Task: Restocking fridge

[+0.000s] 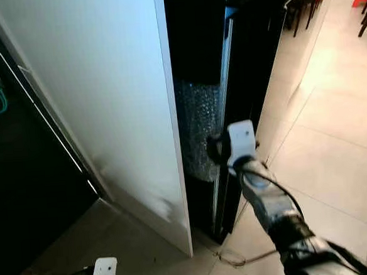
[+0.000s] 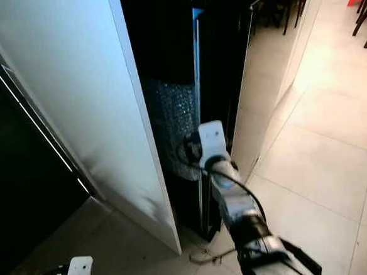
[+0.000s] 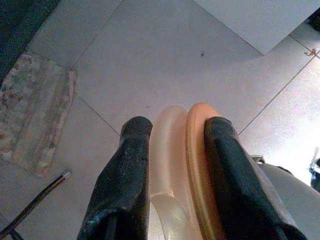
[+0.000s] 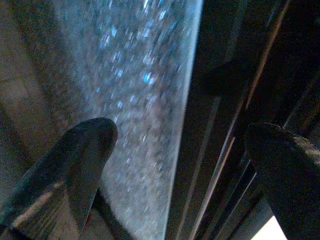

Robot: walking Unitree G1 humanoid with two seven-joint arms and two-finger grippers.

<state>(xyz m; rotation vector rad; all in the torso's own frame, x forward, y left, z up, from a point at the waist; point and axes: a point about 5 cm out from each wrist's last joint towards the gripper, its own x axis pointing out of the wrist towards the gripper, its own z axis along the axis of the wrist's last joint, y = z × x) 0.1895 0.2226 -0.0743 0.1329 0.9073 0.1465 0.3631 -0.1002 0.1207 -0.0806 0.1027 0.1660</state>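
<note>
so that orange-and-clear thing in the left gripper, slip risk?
The left gripper pinches the round plastic piece on its smooth edges, so it may slip or rotate. It looks thin, glossy and rigid, probably light; translucent walls suggest it could crack if squeezed hard.

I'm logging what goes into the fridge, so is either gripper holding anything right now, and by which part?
The left gripper is shut on an orange and pale round item, clamped across its edge. The right gripper, open, holds nothing.
</note>
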